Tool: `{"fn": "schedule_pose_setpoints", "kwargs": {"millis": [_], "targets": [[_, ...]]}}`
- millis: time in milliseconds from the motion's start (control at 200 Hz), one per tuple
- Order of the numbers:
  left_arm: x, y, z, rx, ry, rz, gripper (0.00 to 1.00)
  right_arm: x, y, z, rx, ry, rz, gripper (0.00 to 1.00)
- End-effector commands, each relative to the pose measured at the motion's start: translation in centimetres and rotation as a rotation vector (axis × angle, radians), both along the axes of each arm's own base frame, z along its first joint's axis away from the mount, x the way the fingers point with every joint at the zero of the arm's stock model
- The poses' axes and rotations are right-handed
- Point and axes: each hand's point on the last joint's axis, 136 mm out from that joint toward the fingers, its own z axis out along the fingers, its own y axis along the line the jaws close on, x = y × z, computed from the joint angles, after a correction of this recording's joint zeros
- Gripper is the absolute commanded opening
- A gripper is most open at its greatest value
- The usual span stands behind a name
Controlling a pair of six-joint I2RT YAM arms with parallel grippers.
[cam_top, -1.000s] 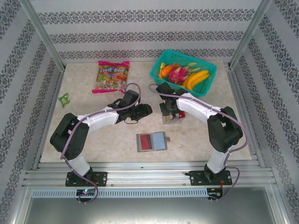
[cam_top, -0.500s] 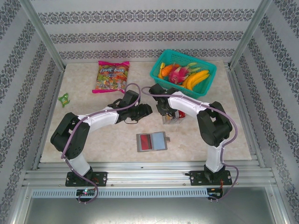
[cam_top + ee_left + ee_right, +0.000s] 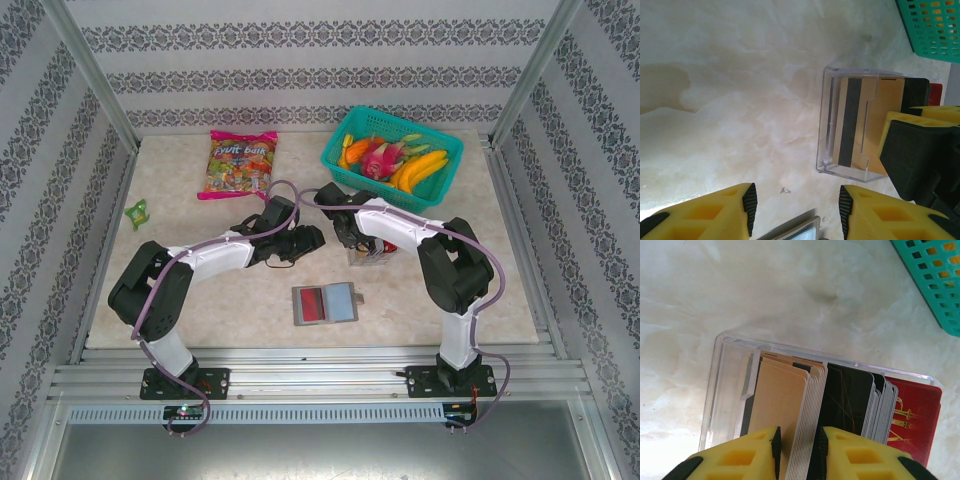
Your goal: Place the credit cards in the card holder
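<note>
Credit cards [image 3: 780,400] are standing in a clear box [image 3: 722,385] at mid-frame, long edges running top to bottom: tan left, black middle, red right. Bare table [image 3: 715,285] is lying open above and left; a green basket [image 3: 935,285] is crowding the upper right. Right gripper [image 3: 797,437] is closing on a pale-edged sheaf of them. Left gripper [image 3: 796,202] is hovering with fingers spread, touching nothing. Card holder [image 3: 325,303] is lying open, long axis left-right, just below the box in the top view
</note>
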Motion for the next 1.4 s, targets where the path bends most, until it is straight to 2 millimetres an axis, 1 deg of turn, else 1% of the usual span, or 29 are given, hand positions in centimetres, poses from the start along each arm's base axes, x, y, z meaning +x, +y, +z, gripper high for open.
{"fn": "schedule_pose_setpoints", "kwargs": {"millis": [0,50,200,250,285,440,500,645,729,779,814,909,1114,1264,1394], "targets": [[0.6,0.3,0.5,-0.020,-0.017,0.018,0.50,-0.4,-0.6,1.3,-0.045,-0.025,0.016,0.27],[0.5,0.4,0.4,-0.020,-0.015,0.019,0.50,-0.5,-0.7,1.2,-0.046,-0.020,0.015,0.24],[0.5,0.3,0.5,-0.022,-0.016,0.017,0.50,-0.6,-0.6,1.0,-0.050,-0.017,0.019,0.24],[0.5,0.3,0.5,-0.023,-0.017,0.018,0.50,-0.6,-0.6,1.1,-0.049,-0.018,0.021,0.18],[0.5,0.3,0.5,-0.024,-0.016,0.018,0.50,-0.6,-0.5,1.1,-0.048,-0.018,0.024,0.17],[0.5,0.3,0.5,-0.024,-0.015,0.016,0.50,-0.5,-0.5,2.0,-0.048,-0.037,0.027,0.15],[0.6,0.2,0.5,-0.025,-0.017,0.017,0.50,-0.4,-0.5,2.3,-0.042,-0.042,0.031,0.11],[0.6,0.1,0.4,-0.029,-0.014,0.013,0.50,-0.4,-0.5,2.7,-0.044,-0.050,0.034,0.10],[0.6,0.0,0.5,-0.032,-0.014,0.010,0.50,-0.6,-0.5,2.9,-0.036,-0.047,0.035,0.07],[0.6,0.0,0.5,-0.033,-0.014,0.009,0.50,-0.7,-0.3,2.9,-0.018,-0.043,0.034,0.03],[0.6,0.0,0.5,-0.036,-0.014,0.008,0.50,-0.8,-0.2,2.9,0.003,-0.035,0.032,0.00],[0.6,-0.1,0.8,-0.042,-0.021,0.004,0.50,-1.1,0.3,3.3,0.081,-0.035,0.019,0.00],[0.6,-0.4,1.2,-0.056,-0.027,-0.006,0.50,-1.6,1.6,4.0,0.390,0.007,-0.052,0.00],[0.7,-0.9,1.8,-0.086,-0.040,-0.024,0.50,-1.6,1.6,4.3,0.521,0.014,-0.108,0.00],[0.8,-1.5,2.6,-0.122,-0.069,-0.049,0.51,-1.5,1.6,5.7,0.631,-0.013,-0.133,0.00]]}}
